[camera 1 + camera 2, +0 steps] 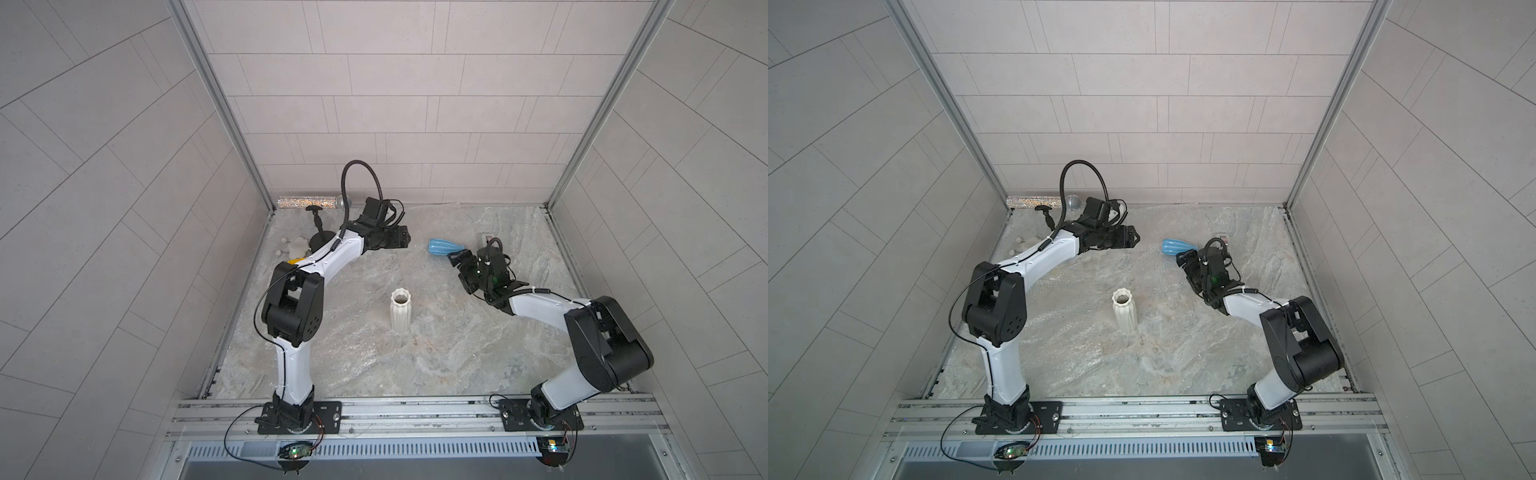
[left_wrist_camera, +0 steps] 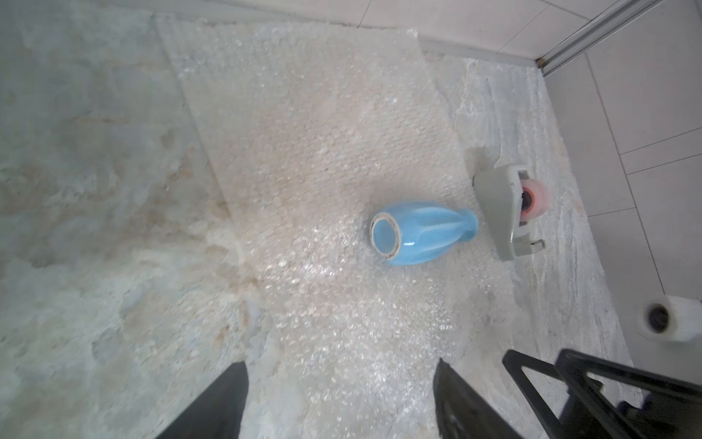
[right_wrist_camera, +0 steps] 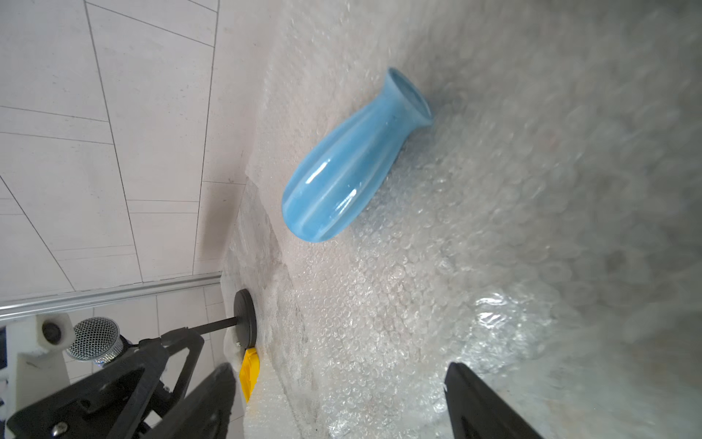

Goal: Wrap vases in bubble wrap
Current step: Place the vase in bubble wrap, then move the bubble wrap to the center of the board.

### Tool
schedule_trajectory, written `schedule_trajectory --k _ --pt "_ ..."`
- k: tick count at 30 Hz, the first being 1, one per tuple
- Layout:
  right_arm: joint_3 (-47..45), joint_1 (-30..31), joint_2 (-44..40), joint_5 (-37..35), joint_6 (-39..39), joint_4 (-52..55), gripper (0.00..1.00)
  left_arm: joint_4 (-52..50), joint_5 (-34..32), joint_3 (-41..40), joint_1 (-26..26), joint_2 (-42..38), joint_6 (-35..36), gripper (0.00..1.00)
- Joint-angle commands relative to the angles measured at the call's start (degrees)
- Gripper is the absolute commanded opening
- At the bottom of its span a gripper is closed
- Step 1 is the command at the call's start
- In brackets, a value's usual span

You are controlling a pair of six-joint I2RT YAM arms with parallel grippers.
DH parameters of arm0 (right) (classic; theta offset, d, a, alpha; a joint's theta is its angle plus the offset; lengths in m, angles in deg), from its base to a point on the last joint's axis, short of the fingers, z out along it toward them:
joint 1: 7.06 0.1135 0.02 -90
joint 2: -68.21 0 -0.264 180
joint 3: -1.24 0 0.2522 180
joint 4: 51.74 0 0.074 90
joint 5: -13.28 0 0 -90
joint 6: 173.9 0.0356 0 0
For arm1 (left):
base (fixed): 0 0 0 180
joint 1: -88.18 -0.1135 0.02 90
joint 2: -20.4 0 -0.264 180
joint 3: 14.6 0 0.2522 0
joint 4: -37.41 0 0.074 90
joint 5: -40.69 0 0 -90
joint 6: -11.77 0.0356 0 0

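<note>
A light-blue vase (image 1: 444,247) (image 1: 1174,247) lies on its side on the bubble wrap (image 2: 323,133) (image 3: 418,285), which is spread flat towards the back wall. My right gripper (image 1: 457,262) (image 3: 340,366) is open just beside the vase's base end, with only wrap between its fingers. In the wrist views the blue vase (image 2: 421,232) (image 3: 353,159) lies free. A white ribbed vase (image 1: 401,311) (image 1: 1125,311) stands upright mid-table. My left gripper (image 1: 405,240) (image 2: 342,365) hovers open over the wrap, left of the blue vase.
A grey tape dispenser (image 2: 505,213) sits just past the blue vase's neck, with a tape roll (image 2: 668,317) in it. At the back left are a glittery microphone (image 1: 311,202), a black stand (image 1: 320,232) and a white object (image 1: 297,247).
</note>
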Motion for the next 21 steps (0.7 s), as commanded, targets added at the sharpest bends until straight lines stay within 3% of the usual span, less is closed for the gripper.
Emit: schedule_trajectory --k 1,4,10,14,17,21 --pt "2.0 -0.65 -2.8 -4.62 -15.21 11.79 0.89 8.66 1.18 1.98 2.02 3.72 4.48 0.83" --pt "4.87 -1.91 -5.06 -7.24 -22.15 18.12 0.89 13.3 4.06 3.9 2.93 7.31 4.4 0.83" --pt "4.73 -2.44 -5.52 -5.97 -26.89 20.52 0.89 14.23 8.33 10.96 5.19 15.39 1.9 0.84" --pt "4.59 -2.83 -4.58 -2.02 -26.73 20.22 0.89 10.6 10.86 18.12 6.38 21.46 0.74 0.85" --pt "4.49 -2.81 -4.77 -0.52 -25.43 22.67 0.89 8.47 6.97 20.87 6.66 23.65 0.75 0.85" --pt "3.05 -2.13 -4.47 0.53 -17.92 26.12 0.87 8.77 10.0 23.26 6.92 26.47 0.2 0.85"
